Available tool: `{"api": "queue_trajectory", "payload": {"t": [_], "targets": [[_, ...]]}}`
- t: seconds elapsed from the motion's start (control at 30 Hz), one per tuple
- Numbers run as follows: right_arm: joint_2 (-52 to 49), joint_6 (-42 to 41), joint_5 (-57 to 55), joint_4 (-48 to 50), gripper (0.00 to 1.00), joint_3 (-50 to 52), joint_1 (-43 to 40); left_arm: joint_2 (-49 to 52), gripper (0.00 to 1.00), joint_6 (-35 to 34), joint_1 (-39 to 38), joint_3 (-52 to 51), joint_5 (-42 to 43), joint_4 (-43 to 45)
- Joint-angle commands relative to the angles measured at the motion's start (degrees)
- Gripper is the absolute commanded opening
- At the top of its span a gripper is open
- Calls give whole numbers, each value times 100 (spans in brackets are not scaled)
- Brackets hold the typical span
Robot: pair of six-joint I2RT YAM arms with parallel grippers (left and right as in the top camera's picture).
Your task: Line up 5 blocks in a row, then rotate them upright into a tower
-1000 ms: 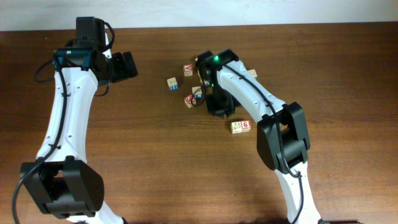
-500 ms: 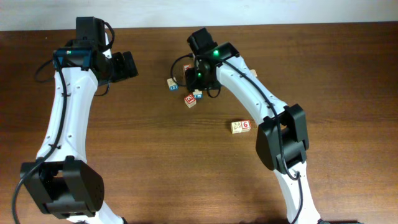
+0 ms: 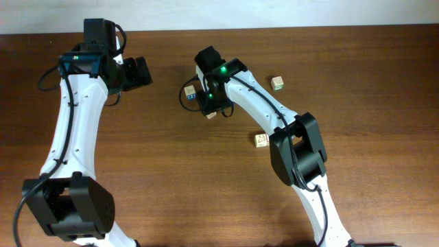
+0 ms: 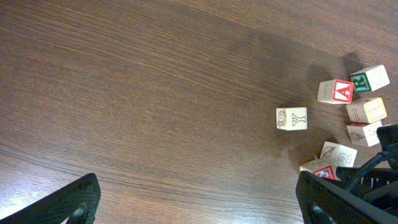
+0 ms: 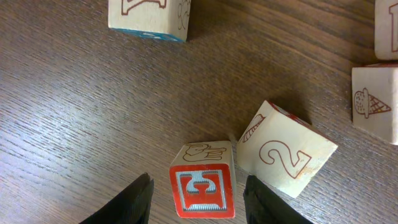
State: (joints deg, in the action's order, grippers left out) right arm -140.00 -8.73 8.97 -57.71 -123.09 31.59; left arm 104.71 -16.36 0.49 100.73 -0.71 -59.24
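Under right hand (image 5: 198, 186), wrist view only: red-faced block (image 5: 202, 193) between parted fingers (image 5: 134, 199); left hand (image 4: 199, 202) wide.

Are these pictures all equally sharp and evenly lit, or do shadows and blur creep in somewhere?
Overhead view: even light, no glare. Left wrist view: a soft shadow darkens the brown wooden table at upper right. Right wrist view: crisp grain, the red-faced pale-wood cube sharp, the black fingertips slightly soft-edged.
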Motion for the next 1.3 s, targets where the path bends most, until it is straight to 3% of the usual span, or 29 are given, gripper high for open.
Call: {"api": "queue_trajectory", "payload": {"t": [0.0,0.13,0.2,0.27,0.5,0.93,1.27], "targets": [[-109,103,33,31,49,31,7,31,99,-74,2,94,-59,2],[-190,103,39,9,48,31,7,31,99,-74,2,94,-59,4],[-190,101,52,15,36,31,7,31,99,-74,4,94,-59,4],[-190,101,52,13,32,31,-2,31,99,-74,2,94,-59,2],[103,-17,114,-264,32,-28,-22,31,99,-74,2,94,-59,2],[463,-710,-448,-2653,31,-345,-149,31,99,-74,2,94,-59,2],[463,-1132,-966,-2610,32,490,-216,31,99,-74,2,94,-59,4]]}}
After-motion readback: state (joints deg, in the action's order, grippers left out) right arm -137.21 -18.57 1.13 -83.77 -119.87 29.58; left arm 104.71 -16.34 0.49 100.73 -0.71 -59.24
